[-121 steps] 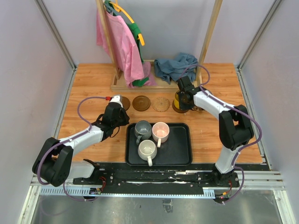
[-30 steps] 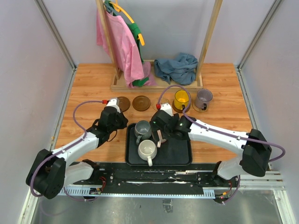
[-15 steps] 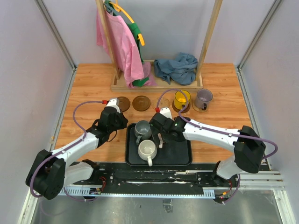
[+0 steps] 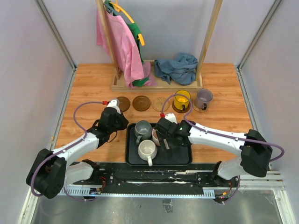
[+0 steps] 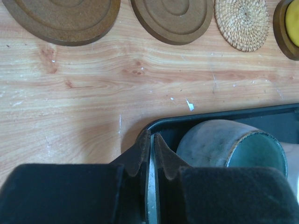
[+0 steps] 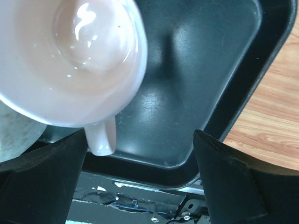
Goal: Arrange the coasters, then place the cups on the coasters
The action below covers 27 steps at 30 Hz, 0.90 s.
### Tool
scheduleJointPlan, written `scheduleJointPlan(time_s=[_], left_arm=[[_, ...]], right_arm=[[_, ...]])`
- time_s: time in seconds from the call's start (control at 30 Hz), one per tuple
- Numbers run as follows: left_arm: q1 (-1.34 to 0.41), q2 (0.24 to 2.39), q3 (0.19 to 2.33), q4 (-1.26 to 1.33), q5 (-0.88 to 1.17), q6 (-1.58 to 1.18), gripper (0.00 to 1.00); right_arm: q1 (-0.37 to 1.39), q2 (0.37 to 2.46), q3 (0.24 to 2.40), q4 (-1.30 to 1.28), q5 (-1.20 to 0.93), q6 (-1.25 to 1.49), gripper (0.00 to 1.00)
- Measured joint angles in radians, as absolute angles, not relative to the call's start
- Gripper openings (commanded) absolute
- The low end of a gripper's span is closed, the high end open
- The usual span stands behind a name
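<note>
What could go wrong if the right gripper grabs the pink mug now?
The pink mug sits to one side of the open right gripper, its handle right by one finger; closing might pinch only the handle and tip it. The white mug stands close and could get knocked. The shut left gripper is at the tray corner and may shove it.

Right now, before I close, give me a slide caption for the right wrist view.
Right gripper open over the pale pink cup in the black tray, cup handle between its fingers.

A black tray [image 6: 187, 93], pale pink cup [image 6: 88, 60], woven tan coaster [image 5: 241, 21], yellow cup [image 4: 181, 99], wood-grain table [image 5: 93, 93].
</note>
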<state>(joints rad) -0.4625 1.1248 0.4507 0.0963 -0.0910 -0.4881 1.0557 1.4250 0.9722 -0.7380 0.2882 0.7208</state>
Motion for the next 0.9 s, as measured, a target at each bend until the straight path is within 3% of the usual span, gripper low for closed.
scheduleJointPlan(time_s=[0.37,0.9], left_arm=[[-0.463,1.125,0.44,0.096,-0.092,-0.495,0.11],[-0.463,1.131,0.426,0.103,-0.092,-0.498,0.11]], right_arm=[[1.082,1.466,0.973,-0.681,0.238,0.656,0.62],[1.086,1.49,0.982,-0.646,0.241,0.638,0.51]])
